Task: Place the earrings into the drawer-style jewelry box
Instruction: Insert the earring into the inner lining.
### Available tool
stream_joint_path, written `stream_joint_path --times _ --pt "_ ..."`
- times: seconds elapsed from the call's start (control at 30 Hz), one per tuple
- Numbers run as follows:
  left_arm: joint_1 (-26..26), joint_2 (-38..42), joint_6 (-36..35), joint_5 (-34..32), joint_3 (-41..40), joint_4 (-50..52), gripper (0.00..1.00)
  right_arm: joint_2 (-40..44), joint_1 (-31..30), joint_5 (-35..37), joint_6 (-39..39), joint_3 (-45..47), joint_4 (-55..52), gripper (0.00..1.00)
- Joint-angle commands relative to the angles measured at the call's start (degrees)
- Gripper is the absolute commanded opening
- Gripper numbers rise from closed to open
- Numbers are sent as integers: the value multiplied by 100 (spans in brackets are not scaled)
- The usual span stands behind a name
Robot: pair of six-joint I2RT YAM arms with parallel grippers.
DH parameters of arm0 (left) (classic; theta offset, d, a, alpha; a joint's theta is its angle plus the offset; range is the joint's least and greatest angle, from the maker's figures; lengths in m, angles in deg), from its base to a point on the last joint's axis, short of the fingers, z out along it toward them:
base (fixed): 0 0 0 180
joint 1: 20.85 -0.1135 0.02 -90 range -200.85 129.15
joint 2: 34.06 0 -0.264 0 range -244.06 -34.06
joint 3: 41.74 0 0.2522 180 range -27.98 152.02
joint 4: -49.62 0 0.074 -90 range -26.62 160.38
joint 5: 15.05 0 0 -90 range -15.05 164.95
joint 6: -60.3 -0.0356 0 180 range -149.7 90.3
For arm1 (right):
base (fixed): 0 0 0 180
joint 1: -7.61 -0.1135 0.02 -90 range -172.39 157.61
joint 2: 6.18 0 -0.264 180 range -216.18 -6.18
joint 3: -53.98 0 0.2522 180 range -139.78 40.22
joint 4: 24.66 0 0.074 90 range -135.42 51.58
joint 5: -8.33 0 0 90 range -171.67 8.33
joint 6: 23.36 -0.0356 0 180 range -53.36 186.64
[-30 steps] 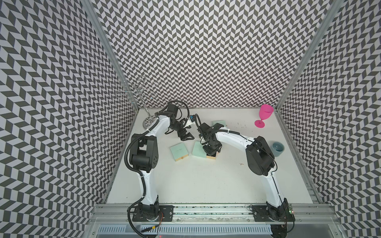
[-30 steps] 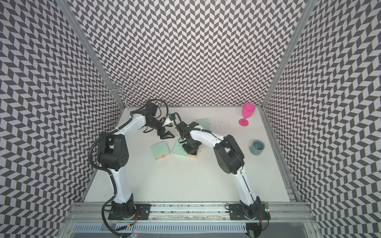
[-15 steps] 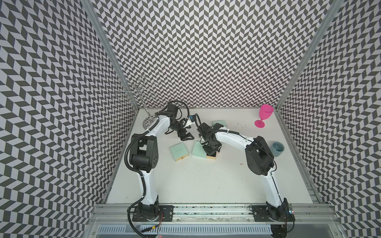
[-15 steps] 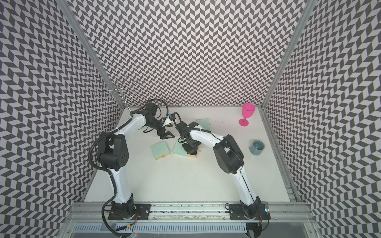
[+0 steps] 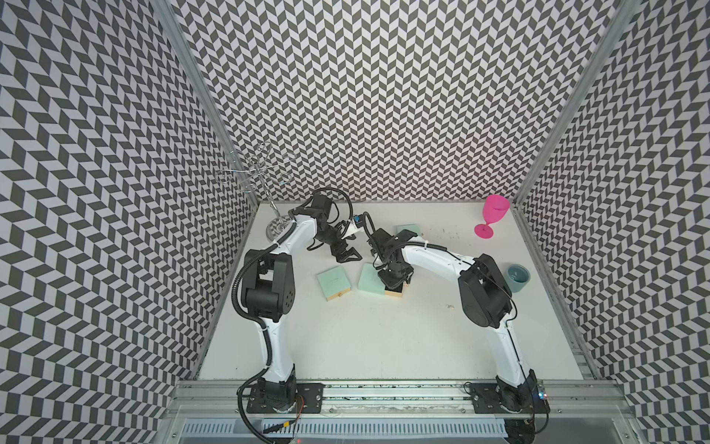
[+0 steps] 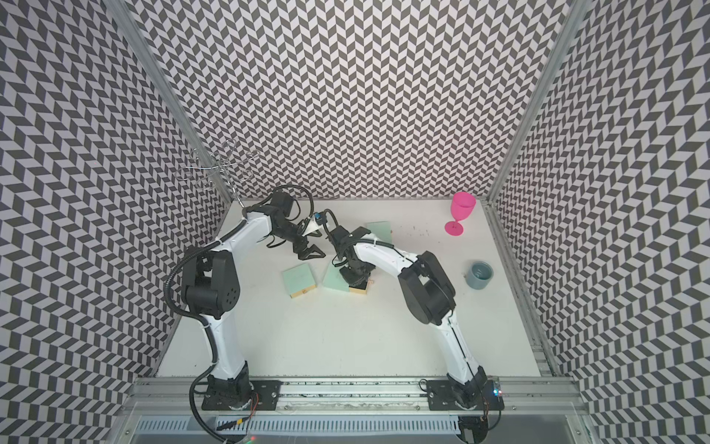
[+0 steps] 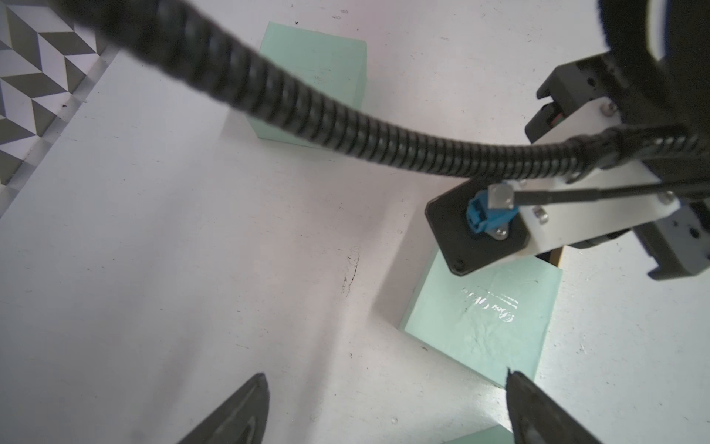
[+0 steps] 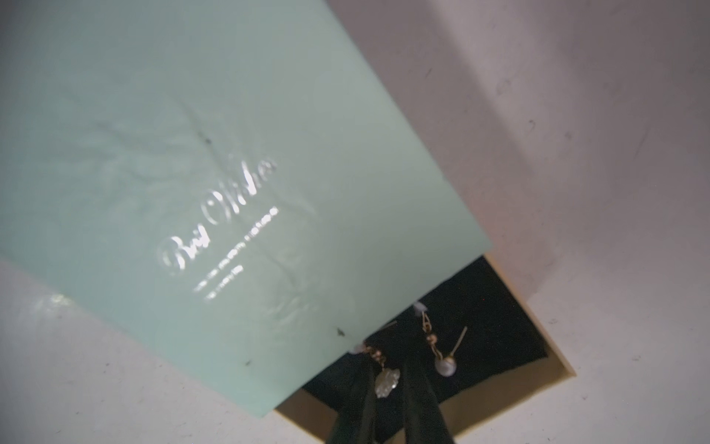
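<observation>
- Right gripper (image 5: 394, 283) points down into the pulled-out drawer (image 5: 395, 294) of the middle mint box (image 5: 368, 278) in both top views; its fingers are hidden there.
- Left gripper (image 5: 347, 256) hovers above the table (image 5: 384, 346), fingers spread and holding nothing, just behind the left box (image 5: 333, 283).
- Back box (image 5: 409, 230) sits behind the right arm; pink goblet (image 5: 493, 215) and grey cup (image 5: 518, 277) stand well apart to the right.
- Tiny glint (image 5: 449, 306) on the table near the right arm's elbow is too small to identify.
- Left wrist view: left gripper (image 7: 386, 373) fingers are wide apart over bare table, with the middle mint box beside one fingertip.
- Right wrist view: right gripper (image 8: 389, 365) fingers are nearly together, pinching an earring (image 8: 387, 380) over the drawer's dark lining. A pearl earring (image 8: 445, 364) lies loose on the lining just beside it.
</observation>
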Motion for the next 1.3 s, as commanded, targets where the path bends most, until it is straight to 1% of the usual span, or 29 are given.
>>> stream_joint_path --times 0.0,0.17,0.53,0.7,0.73,0.9,1.27 --pt "-12 -58 -131 158 135 74 97 301 -48 67 -27 130 -90 15" --pt "-15 -49 -139 143 113 72 97 292 -46 23 -41 113 -66 13" --pt "-2 -48 -138 136 87 72 96 196 -48 -83 35 122 -26 3" --pt "-15 -43 -122 131 53 71 96 104 -47 -50 91 95 -20 2" --pt "-15 -47 -122 131 50 74 97 86 -48 -49 97 95 164 2" --pt "-15 -41 -122 112 51 64 97 64 -48 -94 119 113 255 2" --pt "-33 -43 -122 92 34 68 97 -42 -48 -180 183 323 401 0"
